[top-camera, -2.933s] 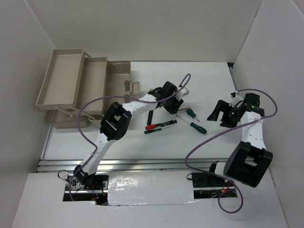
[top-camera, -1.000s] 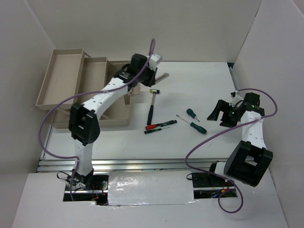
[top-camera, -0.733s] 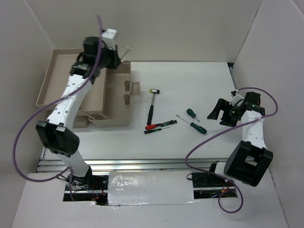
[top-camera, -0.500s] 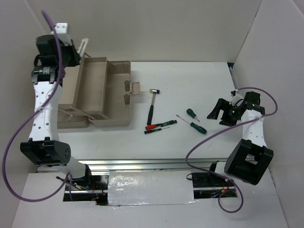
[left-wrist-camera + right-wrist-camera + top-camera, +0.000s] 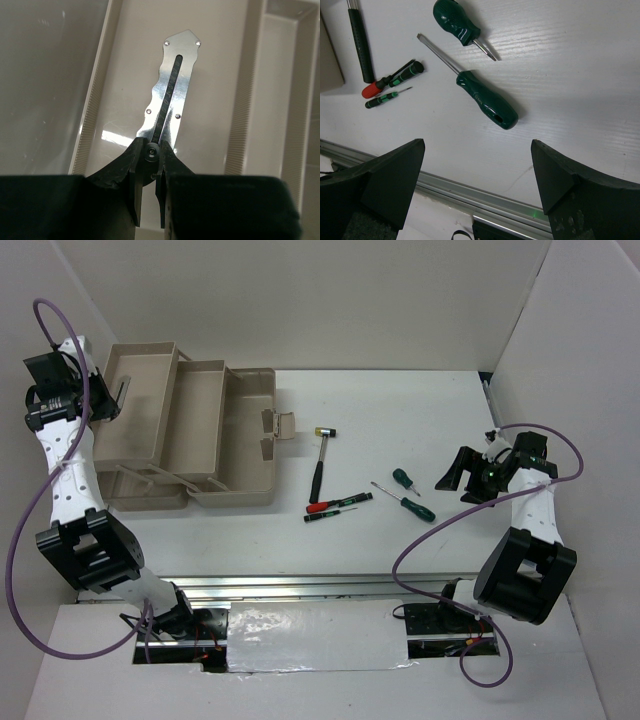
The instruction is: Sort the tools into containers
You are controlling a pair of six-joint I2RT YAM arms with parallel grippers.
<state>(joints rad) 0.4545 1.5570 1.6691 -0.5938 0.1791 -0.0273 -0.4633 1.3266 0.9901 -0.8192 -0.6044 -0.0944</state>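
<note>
My left gripper point(image 5: 106, 404) is shut on a silver flat metal utility knife and holds it above the floor of the far-left shallow tray point(image 5: 125, 60) of the beige toolbox point(image 5: 245, 445). My right gripper point(image 5: 477, 167) is open and empty, above the table near a long green-handled screwdriver point(image 5: 485, 102) and a short green-handled one point(image 5: 454, 21). The black-handled mallet point(image 5: 319, 465), the red-and-black screwdriver point(image 5: 338, 503) and a thin green-black one point(image 5: 330, 514) lie on the table between the toolbox and the right gripper point(image 5: 463, 476).
The toolbox stands open with the outer tray point(image 5: 135, 400), a second tray point(image 5: 195, 420) and the deeper base, with a pale latch point(image 5: 280, 425) on its right side. White walls close in the left, back and right. A metal rail point(image 5: 470, 192) runs along the table's near edge.
My left arm has swung left from the table's middle, over the toolbox, to the far-left tray, carrying the utility knife. The right arm has hardly moved.
</note>
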